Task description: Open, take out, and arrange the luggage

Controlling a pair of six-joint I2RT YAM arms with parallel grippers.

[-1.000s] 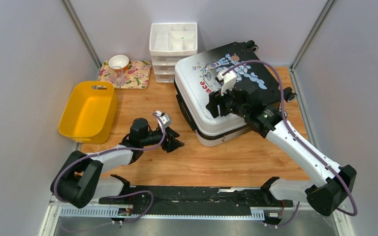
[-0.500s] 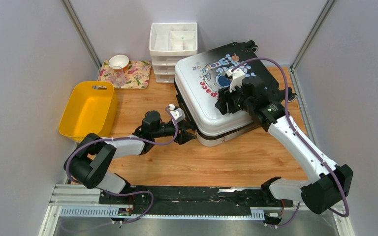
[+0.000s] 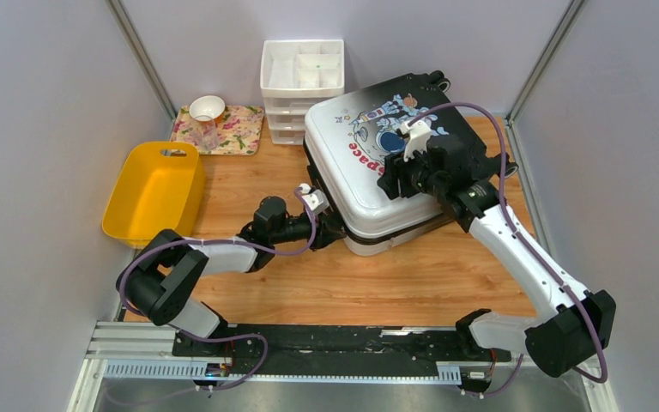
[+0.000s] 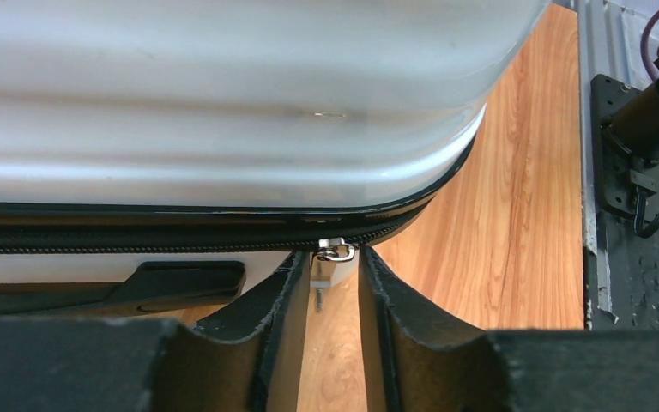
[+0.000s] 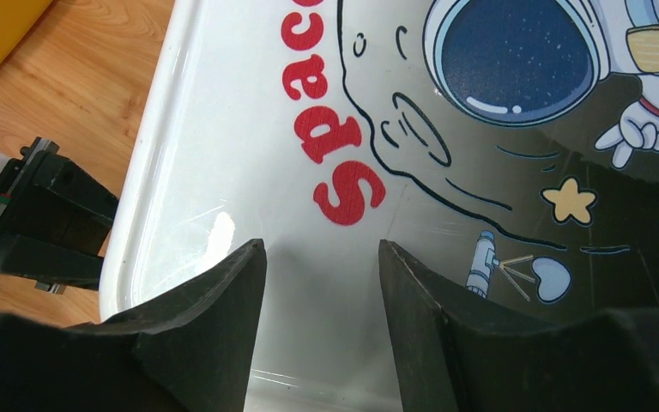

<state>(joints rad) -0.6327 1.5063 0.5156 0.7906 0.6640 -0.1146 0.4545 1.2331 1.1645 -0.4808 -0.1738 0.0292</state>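
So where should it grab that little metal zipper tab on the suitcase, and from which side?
Pinch the small metal zipper tab across its flat faces. It hangs from the zipper track at the rounded corner of the suitcase, so come in level from the side, low over the table, as the left pincer does, one finger either side.
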